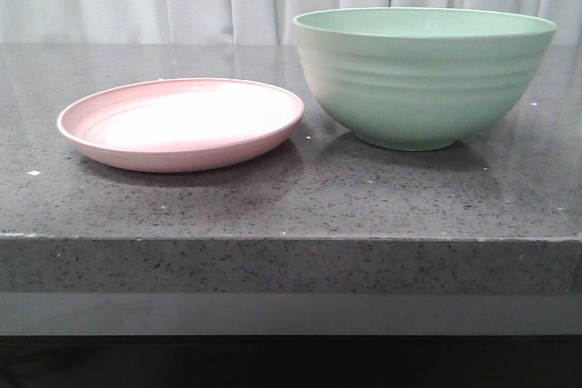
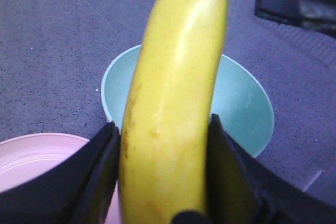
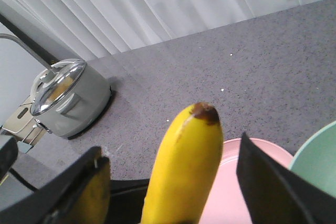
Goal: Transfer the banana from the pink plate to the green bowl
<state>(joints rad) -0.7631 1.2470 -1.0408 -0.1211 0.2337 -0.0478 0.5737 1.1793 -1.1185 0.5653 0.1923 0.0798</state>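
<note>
The banana [image 2: 173, 108] is off the pink plate [image 1: 182, 123], clamped between the left gripper [image 2: 165, 177] jaws at the front view's top edge. The right gripper [image 3: 173, 192] stands wide around the banana's tip end. What is left: carrying rightward over the green bowl [image 1: 423, 74] and releasing.

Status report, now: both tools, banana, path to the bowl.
Left tool shut on banana, lifted off pink plate. Right tool open around the banana's tip end. Green bowl empty; nothing seen in the way.

Yellow banana [image 2: 173, 108] lifted above empty pink plate [image 1: 182, 124], beside green bowl [image 1: 423, 74].
</note>
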